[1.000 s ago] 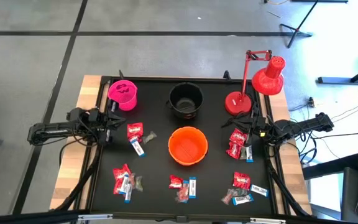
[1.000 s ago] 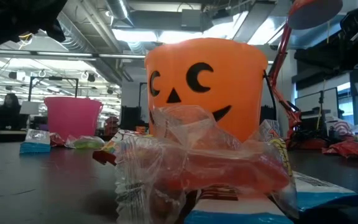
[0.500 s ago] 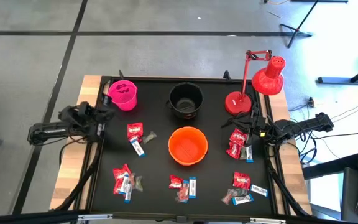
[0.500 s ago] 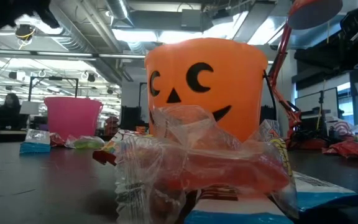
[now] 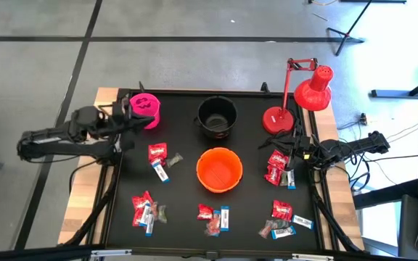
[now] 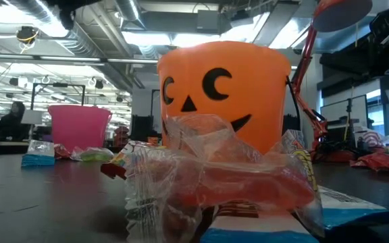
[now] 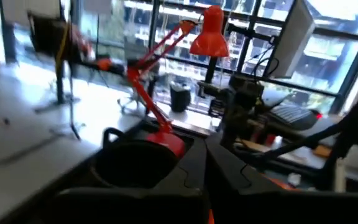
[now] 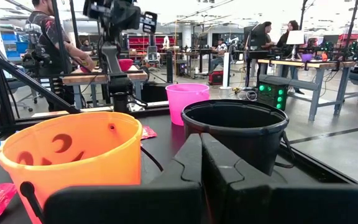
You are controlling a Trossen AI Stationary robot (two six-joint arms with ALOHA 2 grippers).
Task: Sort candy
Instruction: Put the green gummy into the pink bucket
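Candy [image 5: 156,161] in small red, blue-and-white and brownish wrappers is left scattered on the black tabletop [image 5: 183,192], since nothing is grasped by the clenched left gripper [image 5: 130,122] or clenched right gripper [image 5: 294,153].

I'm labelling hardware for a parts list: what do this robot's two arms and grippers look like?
Both arms are black and slender, with chunky joints. The left gripper and right gripper each end in two dark, flat-faced fingers with notched inner edges. Black cables trail from each arm's base along the table edges.
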